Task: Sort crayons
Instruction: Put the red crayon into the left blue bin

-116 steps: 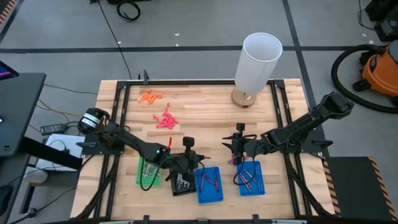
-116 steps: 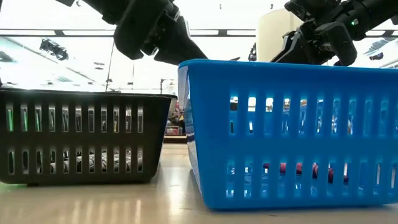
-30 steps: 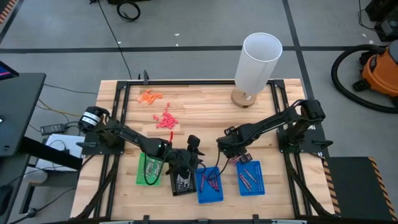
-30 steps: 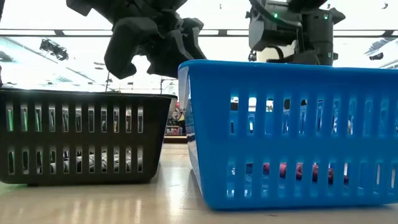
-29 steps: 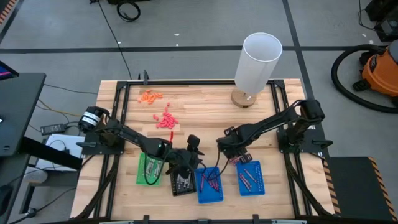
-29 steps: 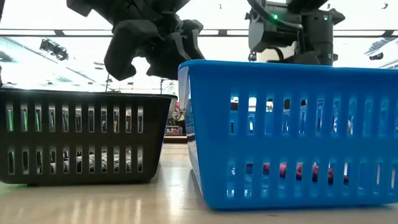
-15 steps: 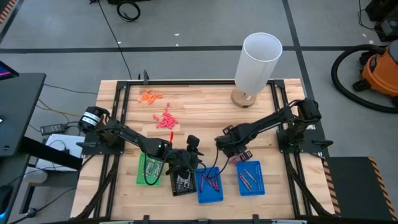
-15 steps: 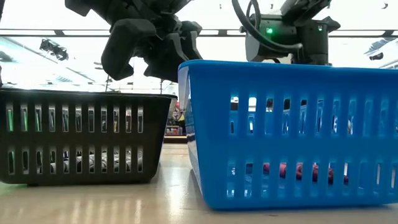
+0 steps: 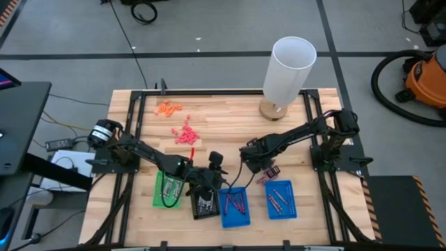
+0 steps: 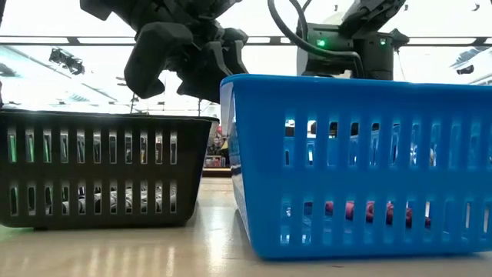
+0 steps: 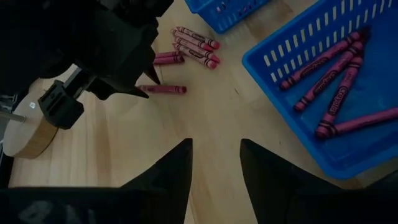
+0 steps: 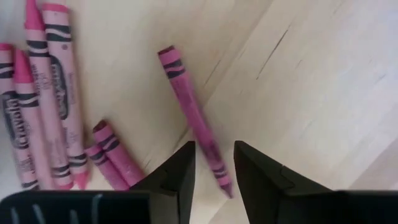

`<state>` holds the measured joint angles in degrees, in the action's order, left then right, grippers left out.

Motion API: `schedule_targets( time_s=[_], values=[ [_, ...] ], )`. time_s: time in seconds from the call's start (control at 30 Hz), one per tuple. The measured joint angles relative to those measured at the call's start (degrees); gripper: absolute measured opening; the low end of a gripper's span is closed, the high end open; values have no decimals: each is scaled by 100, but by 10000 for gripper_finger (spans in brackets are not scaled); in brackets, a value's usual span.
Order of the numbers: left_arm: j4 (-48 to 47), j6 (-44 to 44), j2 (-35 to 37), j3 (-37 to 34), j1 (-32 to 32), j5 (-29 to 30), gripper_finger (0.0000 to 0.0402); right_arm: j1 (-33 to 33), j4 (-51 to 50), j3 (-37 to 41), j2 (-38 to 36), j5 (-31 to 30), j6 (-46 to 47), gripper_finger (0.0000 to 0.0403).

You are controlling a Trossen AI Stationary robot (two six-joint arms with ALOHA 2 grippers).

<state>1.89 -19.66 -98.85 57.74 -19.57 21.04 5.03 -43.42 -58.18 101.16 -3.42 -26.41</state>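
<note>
A single maroon-magenta wax crayon (image 12: 193, 121) lies flat on the pale wooden worktop (image 9: 230, 125), apart from a loose cluster of like-coloured crayons (image 12: 43, 99) beside it. The right tool (image 12: 214, 163) hangs just above this lone crayon, its two dark fingers (image 12: 177, 168) parted with one on each side of the stick's lower end; nothing is gripped, and whether the pads touch the crayon cannot be told. In the high view that right tool (image 9: 256, 169) sits just behind the nearer blue slotted plastic tray (image 9: 234, 206), on its side toward the second blue tray (image 9: 280, 199).

More maroon crayons lie in the nearer blue tray (image 11: 329, 81), strewn at angles with bare floor between them, and others lie in the second blue tray. The strip of worktop between the two blue trays' rims is narrow, and the loose crayons lie just beyond it.

The left tool (image 11: 216, 163) hovers over the worktop by the back corner of the nearer blue tray, fingers apart and empty; bare wood shows between them. In the high view it (image 9: 214, 167) sits between that tray and the black slotted tray (image 9: 203, 204), which abuts the blue tray's other long edge. A green tray (image 9: 166, 192) stands beyond the black one.

Far behind the blue tray, a tall white cylinder (image 9: 288, 68) stands at the worktop's rear edge, and small pink (image 9: 185, 134) and orange (image 9: 168, 107) heaps lie toward the other rear corner. The wood between is open.
</note>
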Motion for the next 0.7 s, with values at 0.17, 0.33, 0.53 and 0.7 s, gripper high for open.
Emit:
schedule_targets(
  time_s=[0.17,0.33,0.53,0.7],
  values=[
    [-4,62,-2,0,-122,59,143,-129,191,148,-19,114,-121,100],
    [-4,-2,-4,1,-310,542,143,-220,219,194,-28,241,-125,77],
    [-2,130,-4,0,-379,590,143,-218,221,203,-17,235,-125,45],
    [-2,355,-4,0,-381,592,143,-216,223,205,-25,182,-85,27]
  ],
)
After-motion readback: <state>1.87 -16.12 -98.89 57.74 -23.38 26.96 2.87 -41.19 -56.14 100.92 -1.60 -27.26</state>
